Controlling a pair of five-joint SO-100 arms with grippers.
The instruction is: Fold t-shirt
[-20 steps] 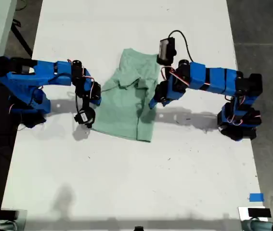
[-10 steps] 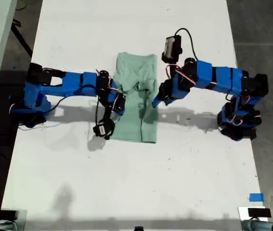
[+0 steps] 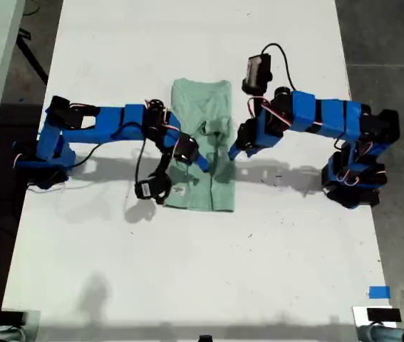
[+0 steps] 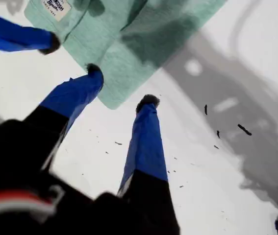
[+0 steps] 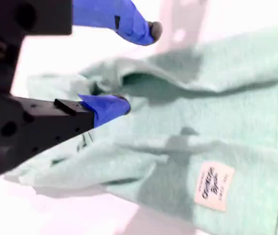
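Note:
The pale mint-green t-shirt (image 3: 205,114) lies as a narrow folded strip mid-table, its white tag (image 3: 180,189) facing up near the lower edge. My second gripper (image 3: 200,162), on the arm coming from the exterior view's left, hovers over the shirt; in its wrist view it (image 5: 139,67) is open, one fingertip (image 5: 113,106) touching a cloth fold, with the tag (image 5: 214,187) close by. My first gripper (image 3: 231,153), coming from the exterior view's right, stands open (image 4: 122,85) over bare table just off the shirt's (image 4: 129,44) corner.
The white table (image 3: 202,271) carries both blue arm bases, one at each side of the exterior view. A blue tape piece (image 3: 379,292) marks the lower right of that view. Dark floor borders the table on both sides.
The second arm has swept toward the exterior view's right across the shirt, laying one side over; the shirt is now a narrower strip. The first gripper has barely moved.

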